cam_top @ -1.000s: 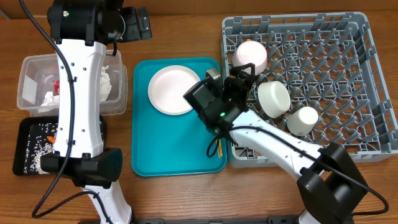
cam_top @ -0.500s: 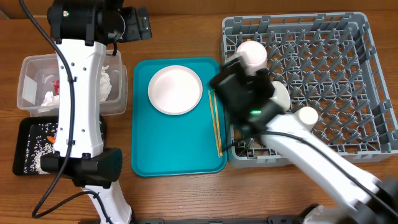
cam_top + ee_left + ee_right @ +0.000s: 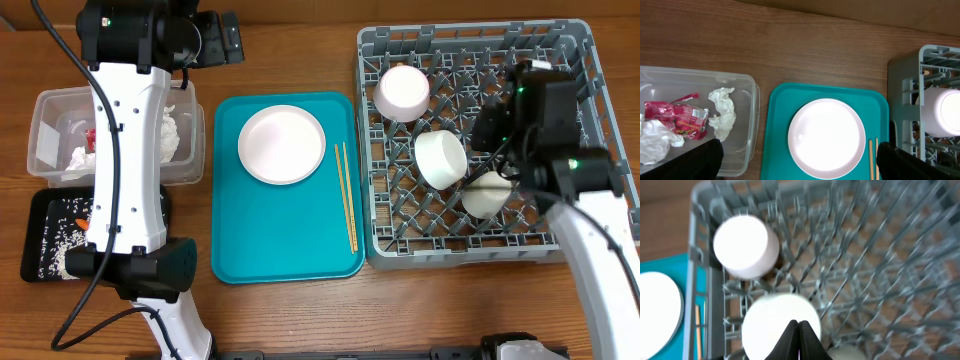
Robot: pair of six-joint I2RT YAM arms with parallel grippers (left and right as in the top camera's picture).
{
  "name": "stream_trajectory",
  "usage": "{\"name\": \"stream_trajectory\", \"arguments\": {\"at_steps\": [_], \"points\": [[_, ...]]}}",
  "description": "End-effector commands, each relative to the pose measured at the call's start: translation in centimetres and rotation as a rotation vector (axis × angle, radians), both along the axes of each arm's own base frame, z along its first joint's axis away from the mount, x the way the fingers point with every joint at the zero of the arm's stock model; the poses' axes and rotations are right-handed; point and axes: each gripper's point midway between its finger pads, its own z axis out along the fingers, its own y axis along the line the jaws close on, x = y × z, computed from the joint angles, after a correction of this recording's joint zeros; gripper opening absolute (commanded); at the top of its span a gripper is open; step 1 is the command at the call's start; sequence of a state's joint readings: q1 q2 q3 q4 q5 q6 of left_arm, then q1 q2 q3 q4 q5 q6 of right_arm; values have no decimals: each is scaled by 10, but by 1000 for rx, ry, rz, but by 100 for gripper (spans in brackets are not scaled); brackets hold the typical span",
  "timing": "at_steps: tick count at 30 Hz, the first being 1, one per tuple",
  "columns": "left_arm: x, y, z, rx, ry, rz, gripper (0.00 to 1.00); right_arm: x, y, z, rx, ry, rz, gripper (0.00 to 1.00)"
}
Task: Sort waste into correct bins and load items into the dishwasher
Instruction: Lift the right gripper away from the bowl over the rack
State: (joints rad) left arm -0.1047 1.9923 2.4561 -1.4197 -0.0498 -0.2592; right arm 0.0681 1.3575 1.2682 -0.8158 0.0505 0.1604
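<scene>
A round white plate [image 3: 282, 145] and a pair of wooden chopsticks [image 3: 346, 195] lie on the teal tray [image 3: 260, 245]. The grey dishwasher rack [image 3: 560, 60] holds two white bowls [image 3: 402, 92] [image 3: 440, 158] and a small cup [image 3: 487, 195]. My right gripper [image 3: 798, 324] hangs over the rack, shut and empty, above the middle bowl [image 3: 765, 320]. High near the tray's back-left corner, my left gripper [image 3: 800, 165] stands open and holds nothing. The clear tub [image 3: 50, 120] contains a red wrapper [image 3: 677, 115] and white tissues [image 3: 722, 107]. White scraps lie in the black tray [image 3: 40, 215].
The left arm's white column [image 3: 130, 150] crosses over the tub and the black tray in the overhead view. The right arm [image 3: 590, 230] reaches in over the rack's right side. Bare wooden table [image 3: 815, 45] lies behind the tray.
My right arm has swung from above the rack's left edge to further right over the rack, and its jaws have closed empty. The chopsticks now show on the tray. The left arm is unmoved.
</scene>
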Motion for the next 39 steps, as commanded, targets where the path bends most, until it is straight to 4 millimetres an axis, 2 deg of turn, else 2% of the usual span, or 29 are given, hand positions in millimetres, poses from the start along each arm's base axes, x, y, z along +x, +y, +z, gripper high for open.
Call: {"name": "stream_trajectory", "arguments": {"at_steps": [1, 6, 11, 14, 19, 26, 29, 34, 36, 39], "points": [[-4, -1, 17, -3, -46, 7, 100, 5, 18, -36, 137, 111, 53, 4], [-4, -1, 17, -3, -46, 7, 100, 14, 25, -81, 155, 226, 66, 4], [-4, -1, 17, -3, -46, 7, 100, 12, 27, -111, 156, 318, 61, 4], [-4, -1, 17, -3, -46, 7, 100, 7, 35, -112, 200, 343, 88, 4], [-4, -1, 17, -3, -46, 7, 100, -6, 63, -106, 348, 385, 174, 4], [-4, -1, 17, -3, -46, 7, 100, -17, 66, -107, 367, 427, 180, 4], [-4, -1, 17, -3, -46, 7, 100, -12, 66, -94, 365, 393, 187, 4], [-4, -1, 17, -3, -46, 7, 100, -5, 74, -34, 398, 293, 232, 4], [-4, -1, 17, -3, -46, 7, 100, -9, 83, -10, 423, 257, 272, 4], [-4, -1, 17, -3, -46, 7, 100, -17, 102, 6, 436, 226, 335, 6]]}}
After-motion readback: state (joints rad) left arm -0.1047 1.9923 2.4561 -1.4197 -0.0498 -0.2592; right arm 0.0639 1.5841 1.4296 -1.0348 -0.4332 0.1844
